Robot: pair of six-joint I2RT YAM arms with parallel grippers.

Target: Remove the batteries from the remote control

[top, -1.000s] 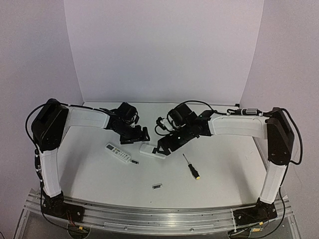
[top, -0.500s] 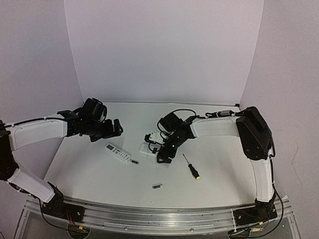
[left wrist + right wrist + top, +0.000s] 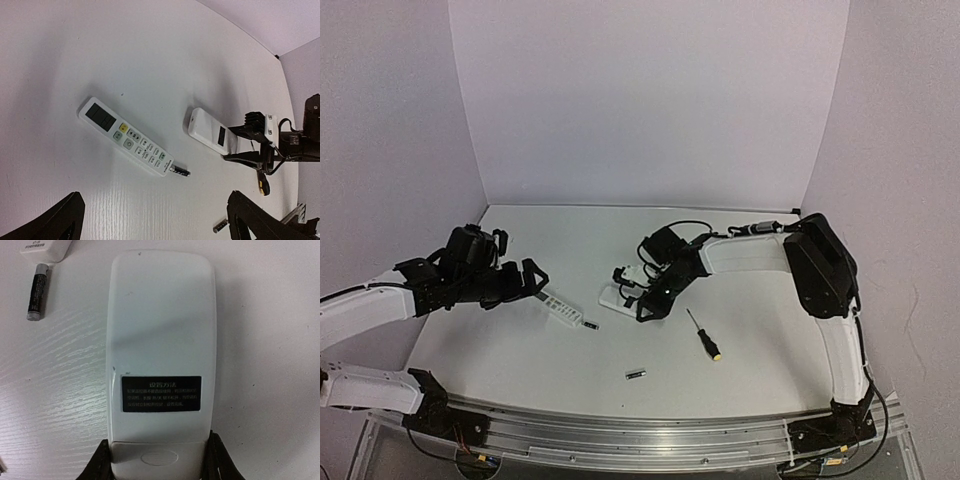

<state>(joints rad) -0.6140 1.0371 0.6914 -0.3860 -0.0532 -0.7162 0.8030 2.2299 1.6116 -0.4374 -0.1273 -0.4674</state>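
Observation:
A white remote control lies face down, showing a black label and its battery cover at the near end. My right gripper is shut on that end, one finger pressed against each side; the top view shows it at the remote control. A second remote, buttons up, lies to the left. One dark battery rests at its lower end, also in the right wrist view. Another battery lies alone nearer the front. My left gripper hangs open left of the button remote, holding nothing.
A black-and-yellow screwdriver lies on the white table just right of my right gripper. Pale walls enclose the table at the back and sides. The left arm reaches in low from the left edge.
My right gripper has closed on the end of the face-down remote control. My left arm has swung back, leftward and upward, away from the remotes, still open.

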